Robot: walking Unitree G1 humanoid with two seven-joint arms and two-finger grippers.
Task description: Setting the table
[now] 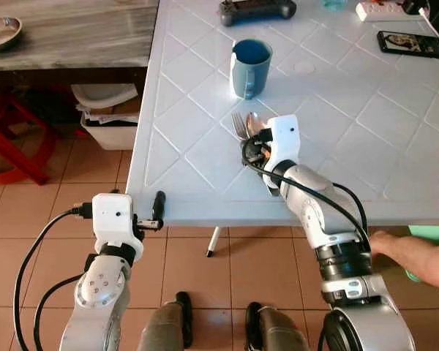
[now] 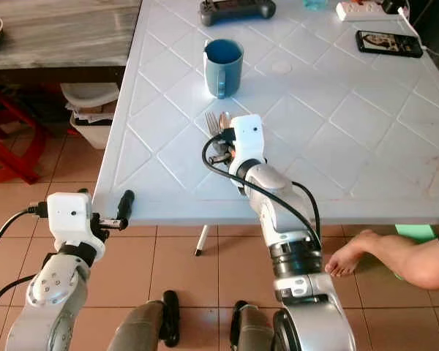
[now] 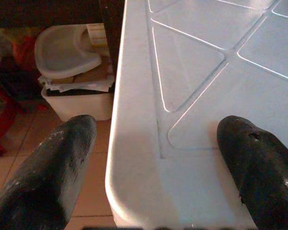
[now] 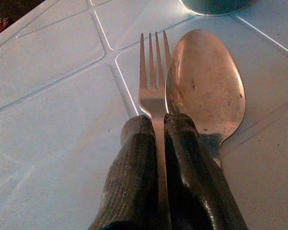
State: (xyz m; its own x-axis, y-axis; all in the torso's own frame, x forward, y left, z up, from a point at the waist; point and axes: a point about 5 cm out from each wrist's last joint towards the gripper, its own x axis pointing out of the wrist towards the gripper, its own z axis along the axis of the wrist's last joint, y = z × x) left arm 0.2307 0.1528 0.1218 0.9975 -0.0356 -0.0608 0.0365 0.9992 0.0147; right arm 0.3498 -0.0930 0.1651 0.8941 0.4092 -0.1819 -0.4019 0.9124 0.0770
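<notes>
A metal fork and a spoon lie side by side on the white table, just in front of a blue mug. My right gripper is low over the table and shut on the fork's handle; its black fingers press on either side of the handle, with the spoon touching alongside. My left gripper hangs open at the table's near left corner, its fingers straddling the table edge with nothing between them.
A game controller, a phone and a power strip lie at the table's far side. A person's foot is under the table on the right. A bin with a white lid and a red stool stand on the left.
</notes>
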